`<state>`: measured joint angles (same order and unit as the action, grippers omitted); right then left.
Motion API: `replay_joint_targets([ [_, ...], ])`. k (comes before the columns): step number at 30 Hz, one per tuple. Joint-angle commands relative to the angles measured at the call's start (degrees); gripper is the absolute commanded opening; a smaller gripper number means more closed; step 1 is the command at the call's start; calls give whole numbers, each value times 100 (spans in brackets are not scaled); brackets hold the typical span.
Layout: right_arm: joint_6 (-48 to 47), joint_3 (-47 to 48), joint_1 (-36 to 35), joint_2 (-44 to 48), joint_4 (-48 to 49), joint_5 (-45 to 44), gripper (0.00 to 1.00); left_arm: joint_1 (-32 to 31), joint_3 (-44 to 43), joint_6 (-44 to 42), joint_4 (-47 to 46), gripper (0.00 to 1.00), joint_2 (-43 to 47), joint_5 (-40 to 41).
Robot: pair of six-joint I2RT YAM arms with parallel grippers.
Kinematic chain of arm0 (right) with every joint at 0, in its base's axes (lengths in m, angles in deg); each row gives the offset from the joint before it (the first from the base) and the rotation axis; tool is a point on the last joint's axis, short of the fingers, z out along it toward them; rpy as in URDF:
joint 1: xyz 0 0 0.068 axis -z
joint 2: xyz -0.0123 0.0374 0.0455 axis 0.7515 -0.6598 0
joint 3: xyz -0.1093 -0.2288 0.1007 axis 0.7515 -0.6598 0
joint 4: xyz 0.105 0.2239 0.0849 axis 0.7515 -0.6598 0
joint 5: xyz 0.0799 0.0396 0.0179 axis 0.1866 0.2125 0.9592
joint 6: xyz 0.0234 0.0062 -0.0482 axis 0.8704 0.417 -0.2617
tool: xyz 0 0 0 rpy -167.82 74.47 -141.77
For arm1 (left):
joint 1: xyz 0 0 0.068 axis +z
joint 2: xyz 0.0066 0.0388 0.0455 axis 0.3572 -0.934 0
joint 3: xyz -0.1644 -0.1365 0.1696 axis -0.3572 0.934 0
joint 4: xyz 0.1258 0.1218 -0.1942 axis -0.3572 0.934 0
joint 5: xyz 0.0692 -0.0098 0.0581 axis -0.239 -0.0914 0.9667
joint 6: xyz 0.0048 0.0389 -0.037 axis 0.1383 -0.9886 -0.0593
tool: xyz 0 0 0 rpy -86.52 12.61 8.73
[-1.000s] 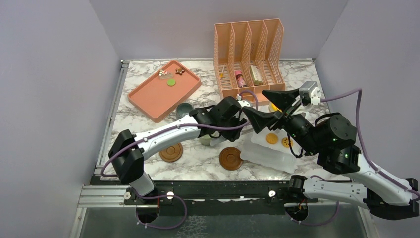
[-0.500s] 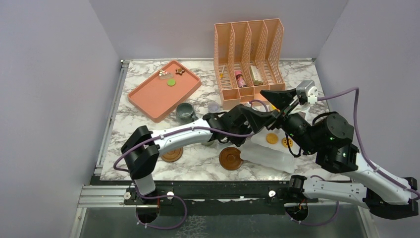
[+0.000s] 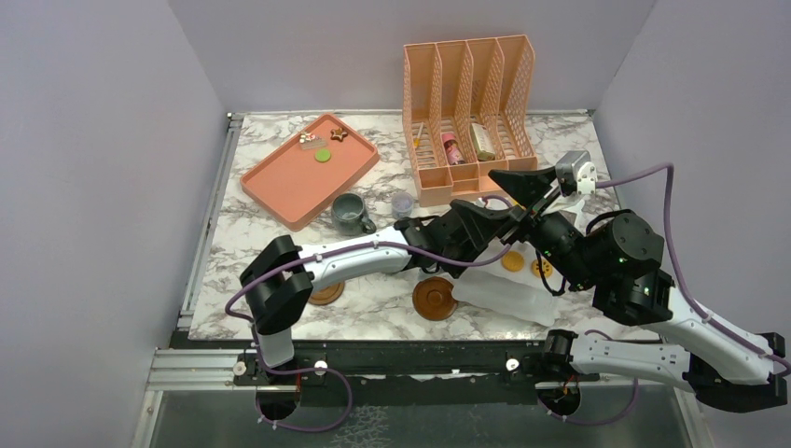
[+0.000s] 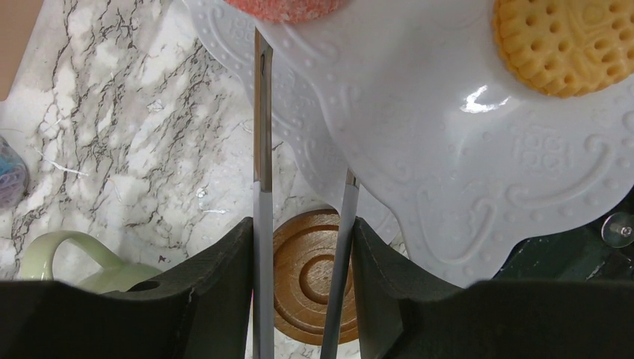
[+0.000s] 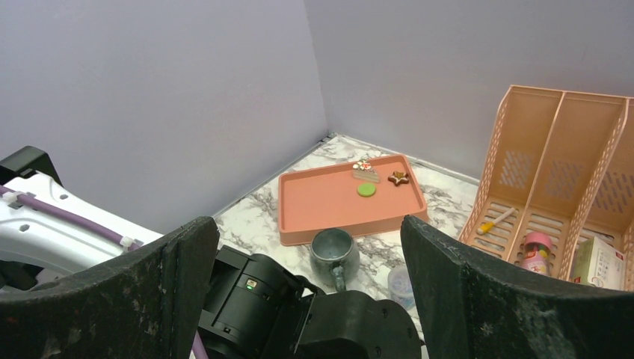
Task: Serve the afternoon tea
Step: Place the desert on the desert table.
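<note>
The left tool [image 4: 303,224] hangs partly spread over the bench [image 4: 149,127], gripping the rim of the white plate as far as I can tell. A brown coaster [image 4: 310,277] and the pale green mug [image 4: 82,258] sit beneath it. The right tool [image 5: 306,247] is raised, spread wide and empty — seemingly kept clear.

glossy white tray [image 4: 419,149], wooden coaster [image 4: 310,277]

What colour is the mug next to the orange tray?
Grey-blue. The mug shows best in the right wrist view, just in front of the tray.
</note>
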<state>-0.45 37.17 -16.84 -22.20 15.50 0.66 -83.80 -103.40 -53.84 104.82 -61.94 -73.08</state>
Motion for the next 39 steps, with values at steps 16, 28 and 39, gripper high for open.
replay_joint_targets([
  [16, 34, 71, 17, 36, -11, -90, 97, -85, -15, -124, -237, 45, 144, 192],
  [28, 48, 69, 17, -4, 18, -55, 97, -85, 76, -143, -148, 49, 244, 252],
  [39, 47, 52, 17, 1, 33, -45, 97, -83, 95, -170, -49, 52, 270, 297],
])
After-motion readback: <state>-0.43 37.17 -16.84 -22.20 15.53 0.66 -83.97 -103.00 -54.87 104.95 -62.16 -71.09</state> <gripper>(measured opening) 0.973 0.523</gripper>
